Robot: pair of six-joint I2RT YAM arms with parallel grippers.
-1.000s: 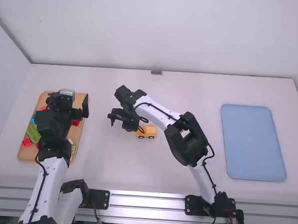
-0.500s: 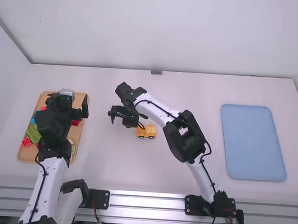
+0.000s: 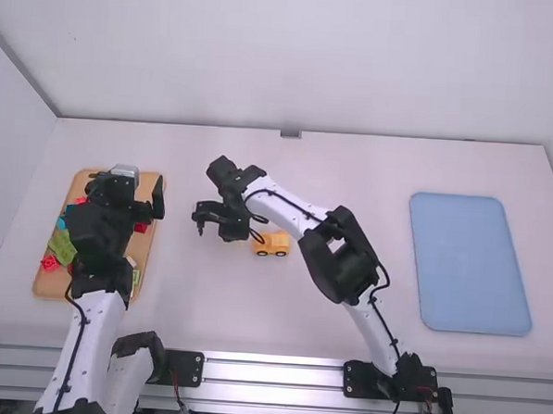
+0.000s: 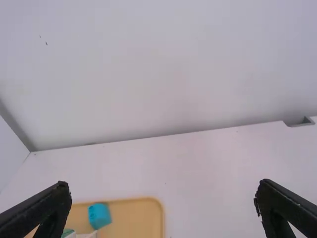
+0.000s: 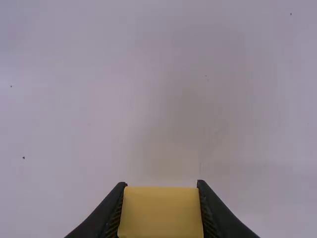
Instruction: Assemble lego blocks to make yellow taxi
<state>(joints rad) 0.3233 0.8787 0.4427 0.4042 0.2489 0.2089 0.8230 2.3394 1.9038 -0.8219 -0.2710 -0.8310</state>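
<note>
Right gripper's (image 5: 161,184) being used to pinch a block (image 5: 161,213) near the taxi (image 3: 273,244); left gripper's (image 4: 163,183) being held wide, empty. Build's being called nearly done imo, block pending.

The table (image 3: 371,166) is brightly lit, softly shadowed in the right wrist view.

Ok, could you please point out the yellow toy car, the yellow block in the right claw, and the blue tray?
Yellow toy car (image 3: 274,245): high view, side of its body.
Yellow block (image 5: 161,212): right wrist view, middle of its exposed face.
Blue tray (image 3: 471,264): high view, its bare bottom.
</note>
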